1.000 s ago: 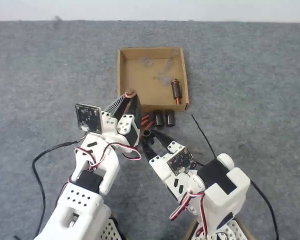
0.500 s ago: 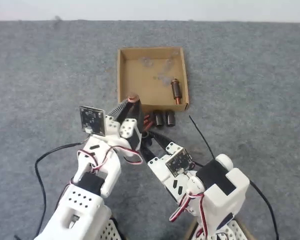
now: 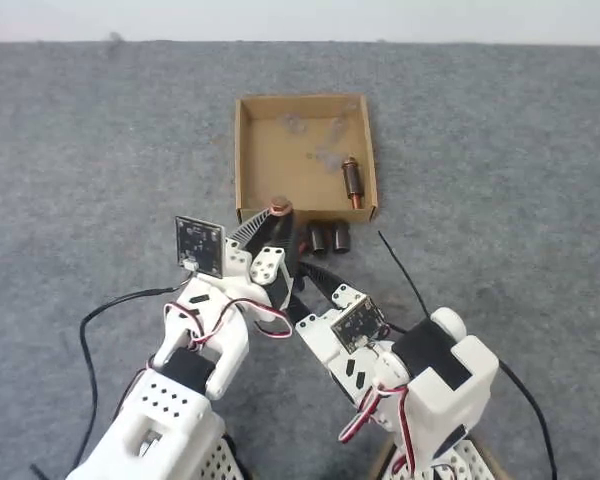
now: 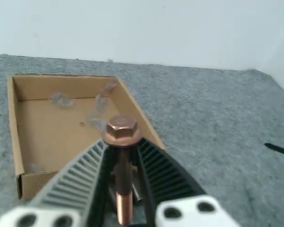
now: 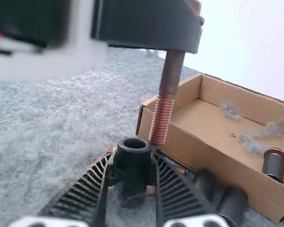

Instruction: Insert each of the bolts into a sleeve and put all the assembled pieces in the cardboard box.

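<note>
From the high view my left pincer [image 3: 273,224] covers the spot where the two parts meet. All I get there is the copper head of the bolt [image 3: 279,208], sticking up just in front of the near wall of the cardboard box [image 3: 242,150]. The left wrist view gives the grip itself: that pincer is closed to a narrow gap around the bolt's shank, just under the hexagonal head. The bolt is upright with its thread pointing down. The right wrist view gives what the high view hides. My right pincer [image 5: 132,177] is drawn in tight around a black sleeve [image 5: 131,161], held upright with its mouth facing up. The bolt's threaded end hangs at the far edge of that mouth, off-centre and not inside it; whether thread and rim touch I cannot tell. Low behind the sleeve, copper bits of loose bolts [image 5: 112,149] lie on the grey bench [image 3: 100,150]. Two loose sleeves [image 3: 318,236] sit side by side just outside the box's near wall. One assembled piece [image 3: 353,182] lies inside the box, along the wall on my right.
</note>
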Tool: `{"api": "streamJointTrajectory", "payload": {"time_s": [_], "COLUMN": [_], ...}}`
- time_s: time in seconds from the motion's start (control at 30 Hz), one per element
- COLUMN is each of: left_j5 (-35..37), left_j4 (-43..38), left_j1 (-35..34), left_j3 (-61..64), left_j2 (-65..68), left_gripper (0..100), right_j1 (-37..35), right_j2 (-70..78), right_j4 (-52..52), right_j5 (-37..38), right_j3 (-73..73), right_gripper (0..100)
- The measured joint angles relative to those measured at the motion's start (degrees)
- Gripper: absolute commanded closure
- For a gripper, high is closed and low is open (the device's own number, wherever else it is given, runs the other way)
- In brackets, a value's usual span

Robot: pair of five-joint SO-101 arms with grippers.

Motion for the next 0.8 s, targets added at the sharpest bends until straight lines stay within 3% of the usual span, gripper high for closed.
{"api": "streamJointTrajectory", "payload": {"time_s": [0.27, 0.8], "left_j5": [0.1, 3.4], "left_j4": [0.4, 14.2], "left_j1": [-0.9, 1.0], "left_j3": [0.0, 1.3], "left_j2": [-3.7, -16.4], "left_gripper": [99, 99], "right_j1": [0.0, 0.4], "right_j2": [0.0, 0.0], "right_j4": [0.0, 0.0], "right_j5": [0.0, 0.0], "right_j3": [0.0, 0.0], "right_gripper": [99.1, 99.1]}}
